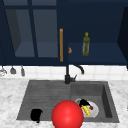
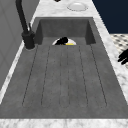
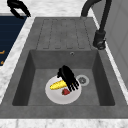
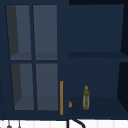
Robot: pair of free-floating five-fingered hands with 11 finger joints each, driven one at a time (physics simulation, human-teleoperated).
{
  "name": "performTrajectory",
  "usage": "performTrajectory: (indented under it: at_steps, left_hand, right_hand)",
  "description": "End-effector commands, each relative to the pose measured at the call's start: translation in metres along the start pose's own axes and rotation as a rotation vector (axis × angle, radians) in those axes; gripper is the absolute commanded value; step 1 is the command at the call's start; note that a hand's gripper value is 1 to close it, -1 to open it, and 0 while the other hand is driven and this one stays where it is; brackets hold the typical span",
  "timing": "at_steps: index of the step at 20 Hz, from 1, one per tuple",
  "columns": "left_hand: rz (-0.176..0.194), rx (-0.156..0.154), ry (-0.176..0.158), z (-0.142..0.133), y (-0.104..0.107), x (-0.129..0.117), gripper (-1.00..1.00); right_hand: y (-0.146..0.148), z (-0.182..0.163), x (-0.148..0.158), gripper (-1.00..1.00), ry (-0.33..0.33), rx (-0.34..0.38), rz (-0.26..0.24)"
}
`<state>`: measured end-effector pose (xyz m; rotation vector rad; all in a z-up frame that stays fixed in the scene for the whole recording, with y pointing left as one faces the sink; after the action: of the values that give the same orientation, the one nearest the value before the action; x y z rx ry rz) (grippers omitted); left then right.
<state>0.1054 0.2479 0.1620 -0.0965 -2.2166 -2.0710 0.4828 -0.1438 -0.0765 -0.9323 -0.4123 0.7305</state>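
Reaching: your right hand (image 3: 67, 77), fingers relaxed, rests over the banana (image 3: 58, 85) on the plate (image 3: 56, 98).
Axis: banana runs 8-to-2 o'clock.
Idle: left hand (image 1: 36, 115), fingers curled, empty.

The robot is two separate hands, a left hand (image 1: 36, 114) and a right hand (image 1: 84, 102). Both are plain matt black (no markings or seams can be made out), human-shaped, with slender fingers (image 3: 72, 83).

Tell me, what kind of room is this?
It looks like a kitchen. There is a grey sink with a black tap, a white plate with food in the basin, and a dark blue wall cabinet holding a bottle.
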Motion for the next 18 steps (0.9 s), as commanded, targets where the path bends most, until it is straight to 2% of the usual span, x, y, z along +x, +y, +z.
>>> performTrajectory:
  at_steps: [1,5,8,10,11,12,13,16,18]
  left_hand:
    - [0.0,0.0,0.0,0.0,0.0,0.0,0.0]
    - [0.0,0.0,0.0,0.0,0.0,0.0,0.0]
    - [0.0,0.0,0.0,0.0,0.0,0.0,0.0]
    - [0.0,0.0,0.0,0.0,0.0,0.0,0.0]
    - [0.0,0.0,0.0,0.0,0.0,0.0,0.0]
    - [0.0,0.0,0.0,0.0,0.0,0.0,0.0]
    - [0.0,0.0,0.0,0.0,0.0,0.0,0.0]
    - [0.0,0.0,0.0,0.0,0.0,0.0,0.0]
    - [0.0,0.0,0.0,0.0,0.0,0.0,0.0]
  right_hand:
    - [0.013,-0.002,-0.005,-1.0,0.014,0.007,-0.027]
    - [-0.002,-0.011,0.002,-1.0,-0.007,0.01,-0.014]
    - [-0.005,-0.006,0.002,-1.0,0.005,0.041,0.023]
    - [0.003,-0.006,0.005,-1.0,0.011,0.038,0.037]
    - [0.007,-0.015,0.016,-1.0,0.031,0.042,0.061]
    - [0.012,-0.012,0.017,1.0,0.031,0.026,0.078]
    - [0.011,-0.009,0.016,1.0,0.033,0.021,0.1]
    - [-0.001,0.001,0.01,1.0,0.049,-0.005,0.08]
    - [-0.008,-0.003,0.012,1.0,0.055,-0.05,0.08]
